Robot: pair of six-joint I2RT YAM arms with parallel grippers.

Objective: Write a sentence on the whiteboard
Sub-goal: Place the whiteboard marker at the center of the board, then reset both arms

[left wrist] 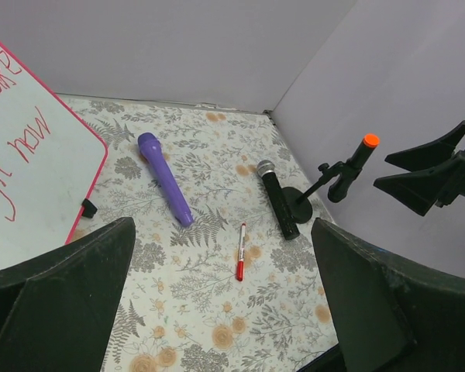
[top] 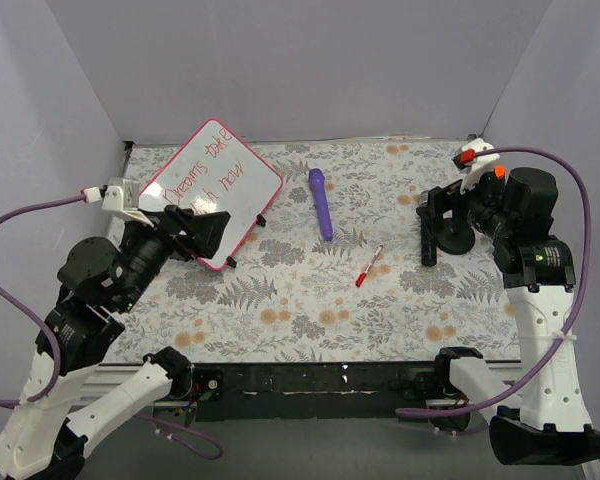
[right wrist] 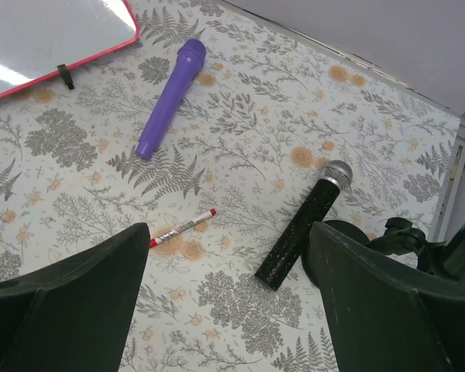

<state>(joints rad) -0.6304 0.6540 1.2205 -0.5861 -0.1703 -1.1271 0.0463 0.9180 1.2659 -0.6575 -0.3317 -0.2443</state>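
Beyond the left end effector [top: 202,232], the whiteboard [top: 250,192] bears the sentence [top: 202,168], and the marker [top: 370,266] lies on the table [top: 280,322] toward the right end effector [left wrist: 382,172]; both stand apart and empty, so writing appears complete.

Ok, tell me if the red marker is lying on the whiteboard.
No, the red marker lies on the floral tabletop, apart from the whiteboard, between the purple microphone and the black microphone.

Plain pale lavender walls [top: 280,60] around a fern-and-flower patterned tabletop [top: 300,295]
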